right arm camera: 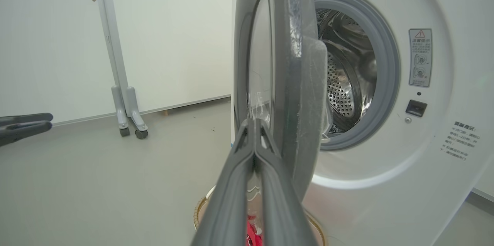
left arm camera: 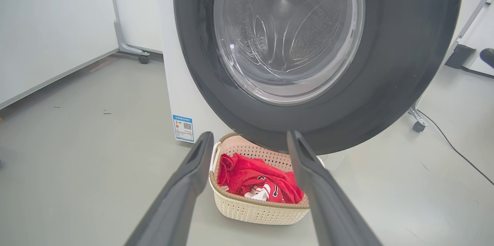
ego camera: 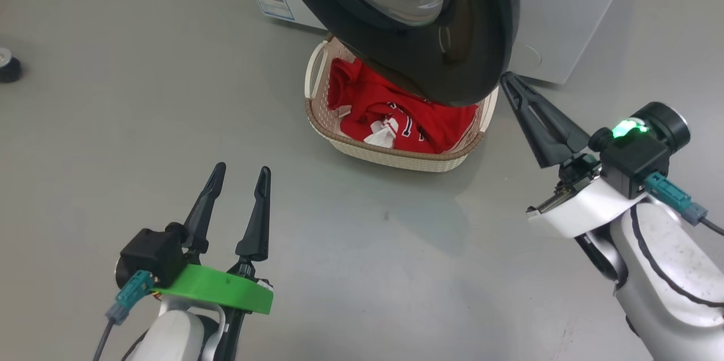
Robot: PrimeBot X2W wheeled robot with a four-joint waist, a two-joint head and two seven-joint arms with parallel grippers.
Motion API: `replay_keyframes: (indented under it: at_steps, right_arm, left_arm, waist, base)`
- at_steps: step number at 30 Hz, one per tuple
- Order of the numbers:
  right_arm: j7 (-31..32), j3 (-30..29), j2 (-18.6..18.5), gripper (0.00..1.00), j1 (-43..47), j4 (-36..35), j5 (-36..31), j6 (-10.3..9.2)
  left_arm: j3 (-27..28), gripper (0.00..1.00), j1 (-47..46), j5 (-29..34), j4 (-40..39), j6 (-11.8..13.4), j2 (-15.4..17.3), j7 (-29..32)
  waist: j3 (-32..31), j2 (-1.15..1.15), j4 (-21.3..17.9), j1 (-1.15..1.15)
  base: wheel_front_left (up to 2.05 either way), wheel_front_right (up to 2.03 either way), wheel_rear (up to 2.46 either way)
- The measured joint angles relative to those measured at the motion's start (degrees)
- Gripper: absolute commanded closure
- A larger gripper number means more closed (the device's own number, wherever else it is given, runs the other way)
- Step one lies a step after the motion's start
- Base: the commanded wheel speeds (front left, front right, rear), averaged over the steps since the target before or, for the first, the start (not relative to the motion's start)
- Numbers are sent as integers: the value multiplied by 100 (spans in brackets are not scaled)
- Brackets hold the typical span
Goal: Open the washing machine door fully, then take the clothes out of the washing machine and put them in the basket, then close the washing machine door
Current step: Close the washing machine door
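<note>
With red clothes (ego camera: 396, 106) in the cream perforated basket (ego camera: 390, 158), the right gripper (ego camera: 505, 77), fingers together, sits beside the black-rimmed glass door (ego camera: 478, 38), likely to shut it; left gripper (ego camera: 242, 168) hangs spread.

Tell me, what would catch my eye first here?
Most striking is the big round black-rimmed door, standing open and hanging over the basket in the middle of the head view. In the basket lie bright red clothes. The right gripper, shut, points at the door's lower edge, while the left gripper stands open at the lower left.
</note>
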Motion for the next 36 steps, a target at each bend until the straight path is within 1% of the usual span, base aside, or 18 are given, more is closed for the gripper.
replay_keyframes:
  at_steps: [5,11,17,18,29,36]
  right_arm:
    - [7,76,-214,100,-321,94,42,0]
    - [7,264,-374,100,-676,278,131,0]
    - [7,325,-432,100,-947,424,240,20]
    - [7,320,-457,100,-991,443,247,46]
    - [7,-29,-751,100,-1523,654,389,48]
    - [112,-96,-936,100,-1944,701,430,48]
  left_arm:
    - [-87,0,-116,-243,-111,-2,-9,0]
    - [-174,0,-190,-352,-205,-2,-23,0]
    - [-186,0,-221,-399,-252,-2,-25,0]
    - [-190,0,-224,-415,-257,-2,-26,0]
    - [-290,0,-322,-568,-381,-2,-33,0]
    - [-411,0,-437,-620,-497,-2,-49,0]
  waist:
    - [212,0,150,0]
    - [424,0,300,0]
    - [549,0,379,0]
    - [572,0,384,0]
    - [875,0,409,0]
    - [1104,0,428,0]
  base:
    - [0,0,0]
    - [0,0,0]
    - [0,0,0]
    - [0,0,0]
    - [0,0,0]
    - [0,0,0]
